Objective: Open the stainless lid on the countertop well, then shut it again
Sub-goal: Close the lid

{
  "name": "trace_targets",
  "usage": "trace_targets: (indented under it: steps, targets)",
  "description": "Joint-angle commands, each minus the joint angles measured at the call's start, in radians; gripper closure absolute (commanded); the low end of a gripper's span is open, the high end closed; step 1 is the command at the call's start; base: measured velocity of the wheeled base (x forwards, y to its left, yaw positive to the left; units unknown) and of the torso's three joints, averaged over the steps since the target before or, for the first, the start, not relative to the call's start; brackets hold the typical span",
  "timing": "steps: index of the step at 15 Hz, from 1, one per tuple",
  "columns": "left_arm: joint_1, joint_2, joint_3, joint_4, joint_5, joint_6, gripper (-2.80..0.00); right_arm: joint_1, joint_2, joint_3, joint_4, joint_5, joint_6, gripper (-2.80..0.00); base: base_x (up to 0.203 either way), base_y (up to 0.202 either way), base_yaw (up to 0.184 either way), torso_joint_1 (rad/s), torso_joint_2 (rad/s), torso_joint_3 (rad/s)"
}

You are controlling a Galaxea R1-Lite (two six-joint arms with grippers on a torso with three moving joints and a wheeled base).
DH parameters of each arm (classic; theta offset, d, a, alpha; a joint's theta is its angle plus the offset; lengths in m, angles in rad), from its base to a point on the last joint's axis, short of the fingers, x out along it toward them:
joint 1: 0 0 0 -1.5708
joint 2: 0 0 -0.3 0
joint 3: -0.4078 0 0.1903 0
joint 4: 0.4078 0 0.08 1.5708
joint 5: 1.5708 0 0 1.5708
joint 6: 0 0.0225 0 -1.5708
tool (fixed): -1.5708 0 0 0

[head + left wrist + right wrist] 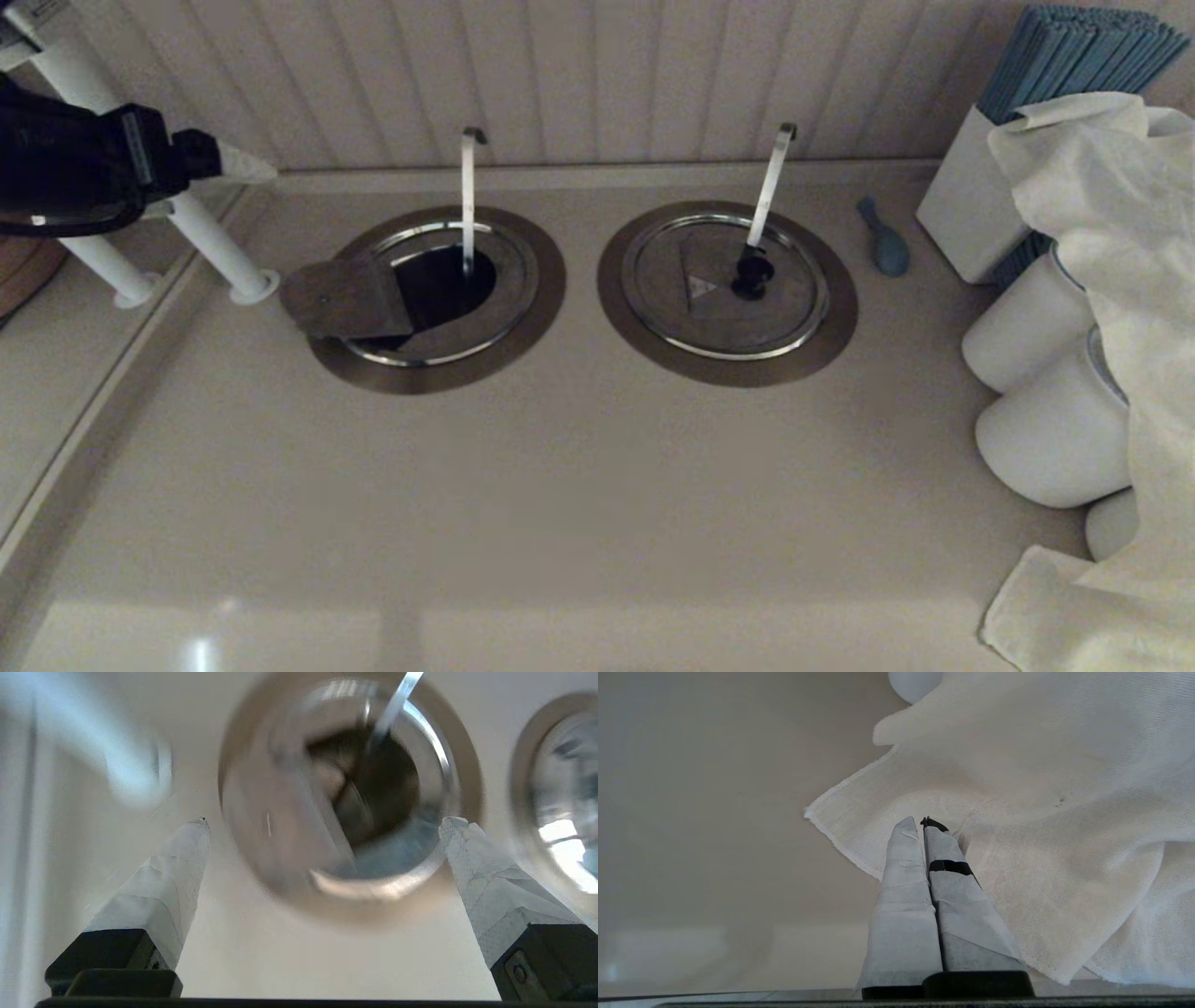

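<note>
The countertop well (pixel 446 278) stands uncovered, a dark hole inside its brownish steel collar (pixel 546 299). The stainless lid's (pixel 344 299) hinged half is folded back over the well's left side; its knob is hidden. A thin hooked ladle handle (pixel 468 196) rises straight from the hole. My left gripper (pixel 245 166) hovers up and to the left of the well, apart from the lid. In the left wrist view it (pixel 329 821) is open and empty above the lid (pixel 280 826) and well (pixel 383 788). My right gripper (pixel 920 822) is shut on nothing, over a white cloth (pixel 1041 812).
The twin lid (pixel 691 322) lies closed at the right, with a black knob (pixel 752 273) and slanting handle (pixel 773 182). Further right are a blue scoop (pixel 885 241), a white box (pixel 966 210), white jars (pixel 1027 327) and draped cloth (pixel 1120 280). White rack legs (pixel 215 252) stand left.
</note>
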Motion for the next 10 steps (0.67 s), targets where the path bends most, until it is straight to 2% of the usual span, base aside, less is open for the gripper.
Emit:
trace_targets:
  steps: [1, 4, 5, 6, 8, 10]
  targets:
    - [-0.011, -0.054, 0.028, 0.051, -0.003, -0.128, -2.80, 0.000, 0.001, -0.001, 0.000, 0.001, 0.000, 0.00, 0.000, 0.000, 0.000, 0.000, 0.00, 0.000]
    - [0.006, -0.129, 0.141, 0.044, -0.002, -0.424, -2.80, 0.000, 0.001, 0.000, 0.000, 0.001, 0.000, 0.00, 0.000, 0.000, 0.000, 0.000, 0.00, 0.000]
    - [0.010, -0.161, 0.189, 0.007, -0.002, -0.502, -2.80, 0.000, 0.001, 0.000, 0.000, 0.001, 0.000, 0.00, 0.000, 0.000, 0.000, 0.000, 0.00, 0.000]
    - [0.012, -0.180, 0.252, -0.057, -0.002, -0.539, -2.80, 0.000, 0.001, 0.000, 0.000, 0.001, 0.000, 0.00, 0.000, 0.000, 0.000, 0.000, 0.00, 0.000]
    - [0.013, -0.211, 0.411, -0.250, 0.016, -0.567, -2.80, 0.000, 0.001, 0.000, 0.000, 0.001, 0.000, 0.00, 0.000, 0.000, 0.000, 0.000, 0.00, 0.000]
    - [0.010, -0.228, 0.543, -0.385, 0.087, -0.579, -2.80, 0.000, 0.000, 0.000, 0.000, 0.001, 0.000, 0.00, 0.000, 0.000, 0.000, 0.000, 0.00, 0.000]
